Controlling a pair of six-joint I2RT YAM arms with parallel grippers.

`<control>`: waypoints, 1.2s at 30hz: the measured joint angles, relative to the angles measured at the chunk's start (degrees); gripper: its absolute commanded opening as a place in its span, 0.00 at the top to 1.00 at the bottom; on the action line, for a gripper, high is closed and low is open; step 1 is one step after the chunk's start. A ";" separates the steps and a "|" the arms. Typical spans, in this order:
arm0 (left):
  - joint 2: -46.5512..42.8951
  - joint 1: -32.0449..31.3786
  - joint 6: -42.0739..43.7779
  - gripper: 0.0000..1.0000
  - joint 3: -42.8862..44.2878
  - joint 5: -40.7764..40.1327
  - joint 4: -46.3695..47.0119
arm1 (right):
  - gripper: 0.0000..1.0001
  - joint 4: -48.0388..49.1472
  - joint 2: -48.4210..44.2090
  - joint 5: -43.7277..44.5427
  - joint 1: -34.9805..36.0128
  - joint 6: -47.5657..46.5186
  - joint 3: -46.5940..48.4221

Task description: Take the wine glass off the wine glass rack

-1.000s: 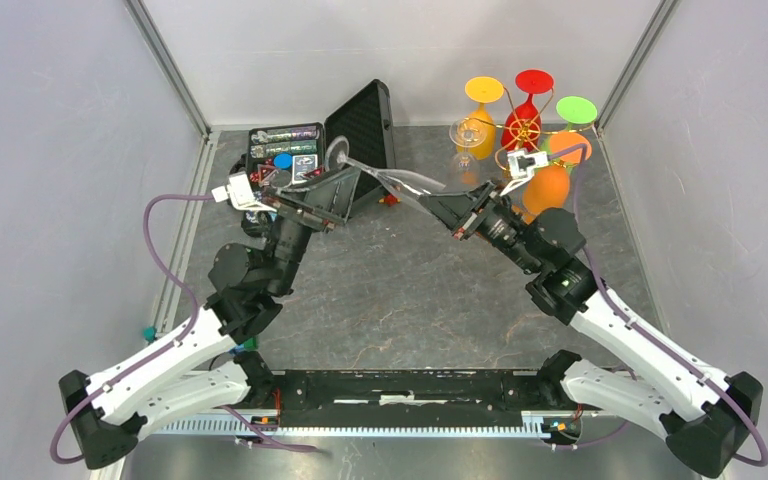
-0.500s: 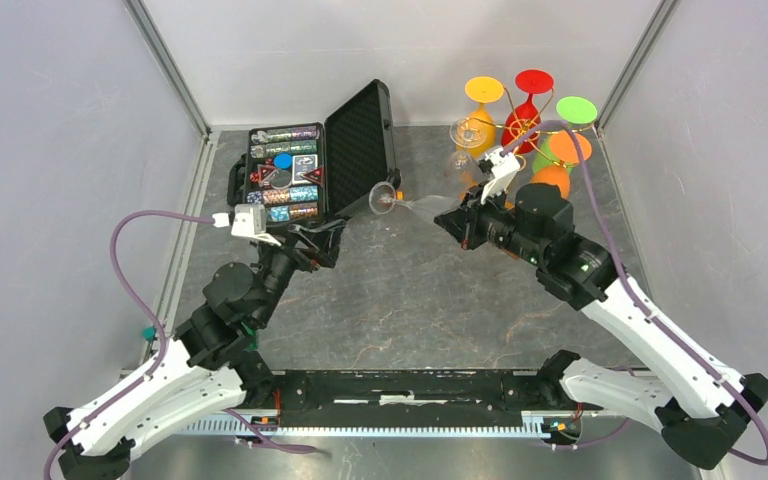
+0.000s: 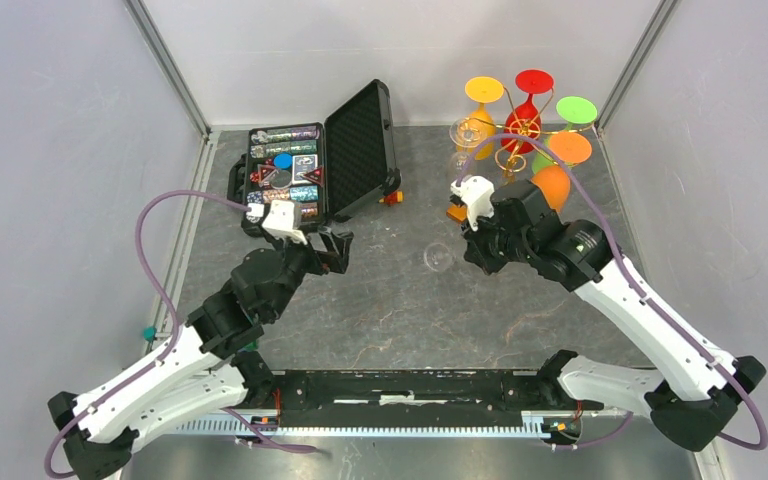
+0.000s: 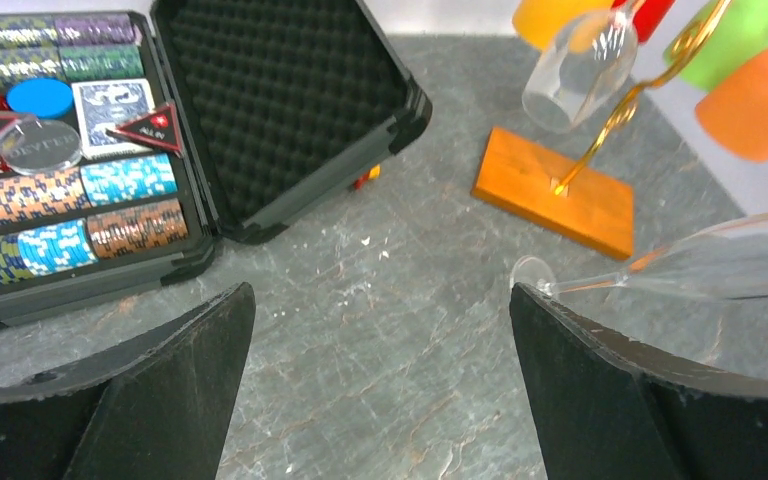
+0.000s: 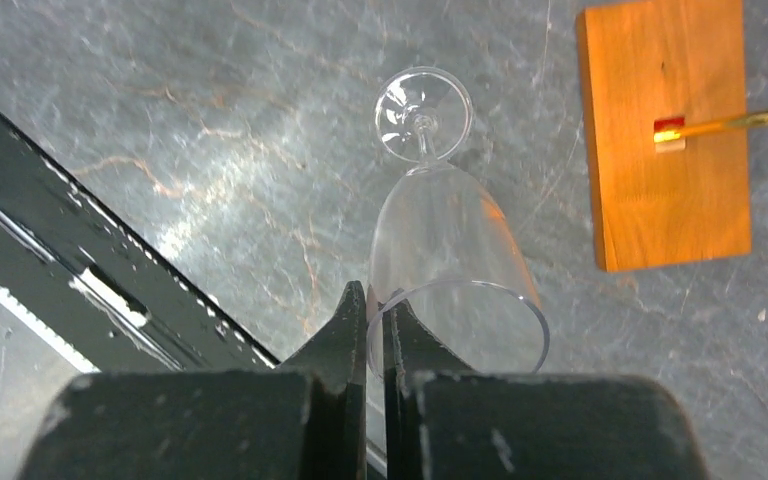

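The right hand [image 5: 373, 300], closed, pinches the rim of the wine glass [image 5: 450, 240], clear of the rack [image 5: 660, 190]; the stem points away from it, foot toward the worktop [image 5: 210, 120]. The left hand [image 4: 380, 295] is wide open, empty, and farther off.

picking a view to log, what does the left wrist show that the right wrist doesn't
Only left wrist: open case with chips, open left gripper, a second clear glass hanging on the rack. Only right wrist: right gripper shut on the wine glass rim. Both: that wine glass and the rack's wooden base.
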 measured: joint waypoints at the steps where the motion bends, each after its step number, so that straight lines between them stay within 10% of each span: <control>1: 0.72 0.00 0.11 0.00 0.02 0.55 -0.37 | 1.00 -1.44 0.44 0.15 0.00 -0.46 0.22; 23: 5.40 0.00 2.12 0.00 0.04 5.88 -3.56 | 1.00 -19.02 4.50 11.69 -1.18 8.70 2.99; 36: 3.43 0.00 2.10 0.00 -0.07 5.35 -3.56 | 1.00 -19.71 0.02 10.36 -14.16 11.91 -1.62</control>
